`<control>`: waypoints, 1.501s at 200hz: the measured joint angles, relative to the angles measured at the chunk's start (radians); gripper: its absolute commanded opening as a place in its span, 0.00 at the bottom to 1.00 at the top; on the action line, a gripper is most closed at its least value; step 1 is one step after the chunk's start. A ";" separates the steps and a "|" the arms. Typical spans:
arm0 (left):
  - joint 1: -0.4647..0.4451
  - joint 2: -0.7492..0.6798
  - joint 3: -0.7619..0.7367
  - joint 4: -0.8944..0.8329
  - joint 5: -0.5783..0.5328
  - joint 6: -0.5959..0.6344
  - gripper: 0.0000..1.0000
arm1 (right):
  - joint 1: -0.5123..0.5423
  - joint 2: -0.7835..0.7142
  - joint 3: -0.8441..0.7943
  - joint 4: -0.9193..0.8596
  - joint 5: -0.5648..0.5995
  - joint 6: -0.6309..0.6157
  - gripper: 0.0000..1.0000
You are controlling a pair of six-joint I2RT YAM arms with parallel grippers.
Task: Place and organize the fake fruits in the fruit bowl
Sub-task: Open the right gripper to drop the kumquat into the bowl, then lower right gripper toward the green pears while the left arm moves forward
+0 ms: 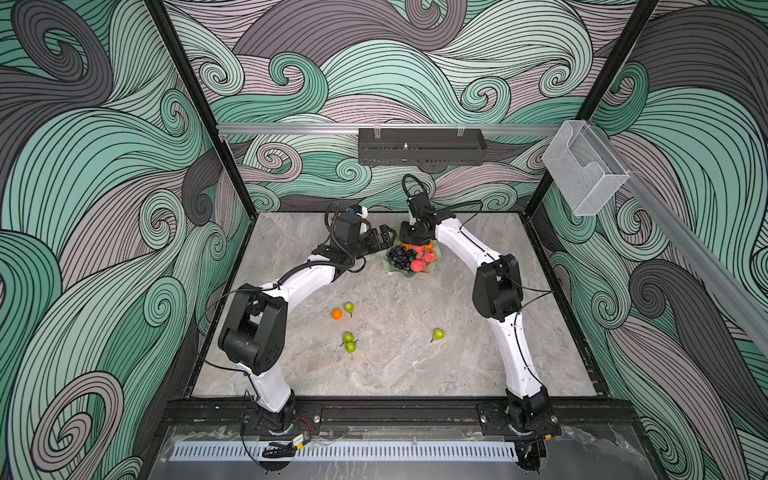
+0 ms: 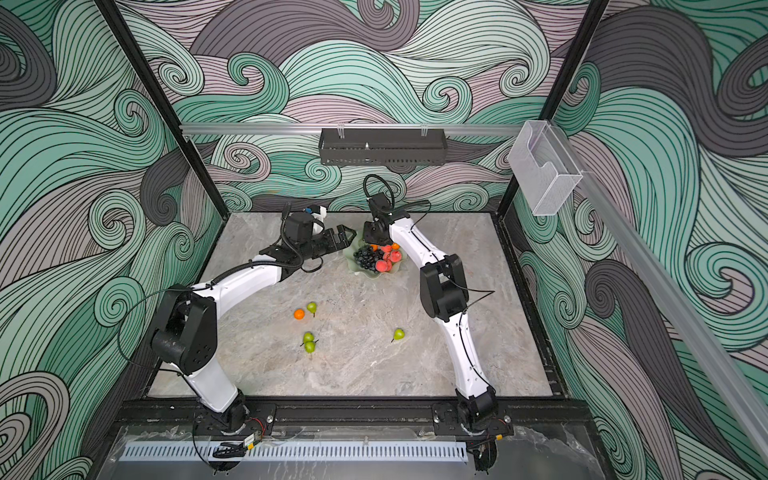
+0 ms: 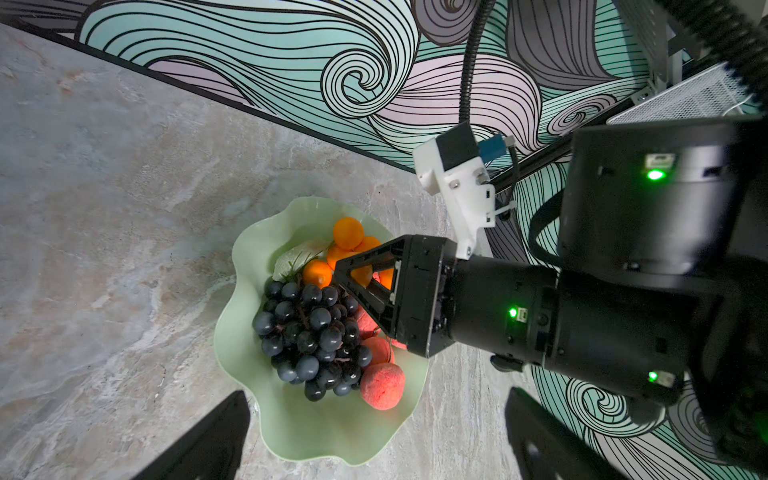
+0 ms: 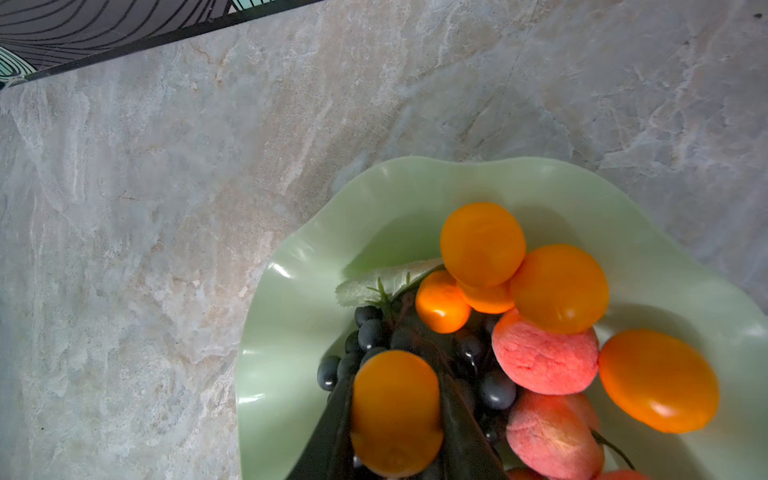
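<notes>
Pose: right claw (image 4: 395, 399) pointing down over fruit bowl (image 4: 374, 232), clamped on orange (image 4: 395, 436) | left claw (image 1: 384, 237) level beside it, spread wide

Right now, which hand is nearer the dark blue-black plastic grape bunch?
Right. The right hand, gripping a round orange, hangs above the bunch; the open left hand sits beside the mint-green bowl.

place: robot lab cell | tabletop (image 1: 395, 365): marble-look | around tabletop: swirl-print walls (image 1: 104, 166), black posts (image 1: 208, 124) | tabletop's near edge: left arm (image 1: 303, 282), right arm (image 1: 517, 353) bolted to rail (image 1: 399, 409) | above tabletop's far edge: tray (image 1: 419, 145) | above its far right corner: white mesh bin (image 1: 586, 166)
</notes>
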 measured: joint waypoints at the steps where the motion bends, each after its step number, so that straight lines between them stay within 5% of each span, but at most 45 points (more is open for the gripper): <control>1: 0.000 0.000 0.000 0.000 0.000 0.000 0.98 | 0.000 0.002 0.002 0.000 0.000 0.000 0.26; 80: 0.012 0.000 0.000 0.006 0.009 -0.004 0.98 | -0.006 0.131 0.149 -0.030 0.018 0.000 0.30; 118: 0.014 0.000 0.000 0.006 0.009 -0.005 0.98 | -0.010 0.149 0.178 -0.037 0.025 -0.008 0.40; 205: 0.013 -0.001 0.000 -0.038 0.009 -0.005 0.98 | -0.011 0.140 0.187 -0.045 0.023 -0.022 0.42; 300: -0.023 -0.269 -0.129 -0.181 -0.037 -0.009 0.98 | 0.021 -0.211 -0.117 -0.016 -0.036 -0.021 0.44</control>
